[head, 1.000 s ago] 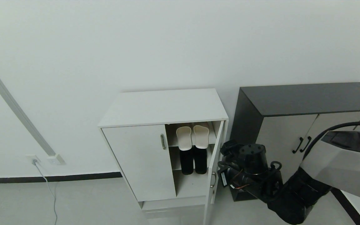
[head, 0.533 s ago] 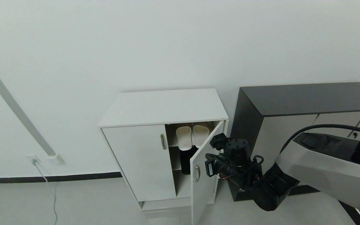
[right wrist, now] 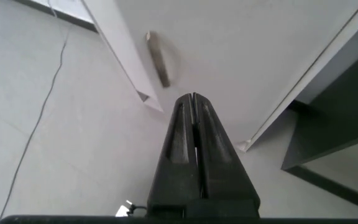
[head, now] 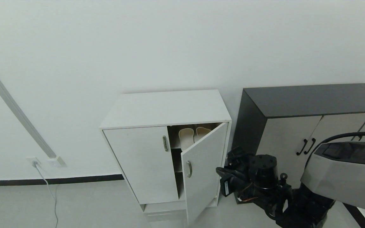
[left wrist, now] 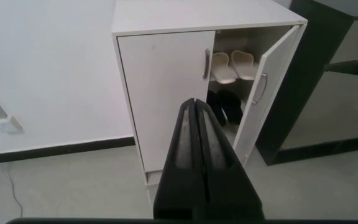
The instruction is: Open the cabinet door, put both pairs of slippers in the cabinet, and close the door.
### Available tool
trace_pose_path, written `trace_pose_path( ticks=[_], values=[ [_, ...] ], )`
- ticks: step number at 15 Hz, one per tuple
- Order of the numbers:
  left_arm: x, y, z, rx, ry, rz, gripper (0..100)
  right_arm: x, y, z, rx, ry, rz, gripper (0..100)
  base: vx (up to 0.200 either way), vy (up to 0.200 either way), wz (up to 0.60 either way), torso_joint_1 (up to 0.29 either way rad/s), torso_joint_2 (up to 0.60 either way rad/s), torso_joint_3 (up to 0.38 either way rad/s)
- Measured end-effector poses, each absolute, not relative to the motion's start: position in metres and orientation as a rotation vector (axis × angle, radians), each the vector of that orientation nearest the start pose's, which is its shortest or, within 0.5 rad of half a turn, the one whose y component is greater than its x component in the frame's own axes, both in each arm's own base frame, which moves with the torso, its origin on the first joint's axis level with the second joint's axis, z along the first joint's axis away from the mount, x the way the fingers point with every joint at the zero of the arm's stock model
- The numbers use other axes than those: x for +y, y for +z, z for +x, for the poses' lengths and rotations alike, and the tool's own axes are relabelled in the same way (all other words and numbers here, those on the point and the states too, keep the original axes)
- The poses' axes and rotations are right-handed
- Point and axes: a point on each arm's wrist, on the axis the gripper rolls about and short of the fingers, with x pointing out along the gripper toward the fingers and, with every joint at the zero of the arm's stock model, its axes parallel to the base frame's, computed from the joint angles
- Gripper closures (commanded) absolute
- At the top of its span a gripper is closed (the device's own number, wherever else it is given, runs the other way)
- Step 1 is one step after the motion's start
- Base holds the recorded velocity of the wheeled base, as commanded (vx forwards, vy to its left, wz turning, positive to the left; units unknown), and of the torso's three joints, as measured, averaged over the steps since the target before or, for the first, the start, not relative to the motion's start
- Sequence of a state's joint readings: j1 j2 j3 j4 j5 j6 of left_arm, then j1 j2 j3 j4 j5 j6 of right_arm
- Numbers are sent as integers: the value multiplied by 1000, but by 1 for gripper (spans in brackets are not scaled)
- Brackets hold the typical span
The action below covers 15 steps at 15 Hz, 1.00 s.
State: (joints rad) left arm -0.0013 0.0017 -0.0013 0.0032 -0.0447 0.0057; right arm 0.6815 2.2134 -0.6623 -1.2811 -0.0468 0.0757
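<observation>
Two pale slippers (head: 186, 137) lie lengthwise into cabinet (head: 166, 107).

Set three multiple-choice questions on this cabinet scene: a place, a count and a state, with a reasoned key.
1. Where do the cream slippers lie in the white cabinet? A. on an upper shelf B. on its bottom board C. on its top
2. How many pairs of slippers are inside? A. one B. two C. three
3. The right door is: A. fully shut B. partly open C. taken off

Key: 1 A: they sit above the black slippers. 2 B: one cream pair, one black. 3 B: it stands angled, leaving a gap.
</observation>
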Motion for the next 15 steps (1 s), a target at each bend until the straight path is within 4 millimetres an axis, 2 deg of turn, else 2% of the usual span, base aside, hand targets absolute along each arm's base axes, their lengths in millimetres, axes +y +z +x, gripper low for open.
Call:
trace_pose_path(
  ticks=[3,5,7,10,15],
  values=[
    [-1,76,-23,3,-46,6,100,223,39,260,290,651,-35,100,200,0,0,-11,-2,4],
    [-1,75,-23,4,-46,6,100,223,38,257,298,654,-40,100,200,0,0,10,10,5],
    [-1,75,-23,4,-46,6,100,225,36,255,304,663,-41,100,0,0,0,0,0,0],
    [-1,75,-23,4,-46,5,100,230,28,261,309,660,-43,100,0,0,0,0,0,0],
    [-1,75,-23,4,-46,5,100,237,15,284,299,636,-34,100,0,0,0,0,0,0]
  ],
)
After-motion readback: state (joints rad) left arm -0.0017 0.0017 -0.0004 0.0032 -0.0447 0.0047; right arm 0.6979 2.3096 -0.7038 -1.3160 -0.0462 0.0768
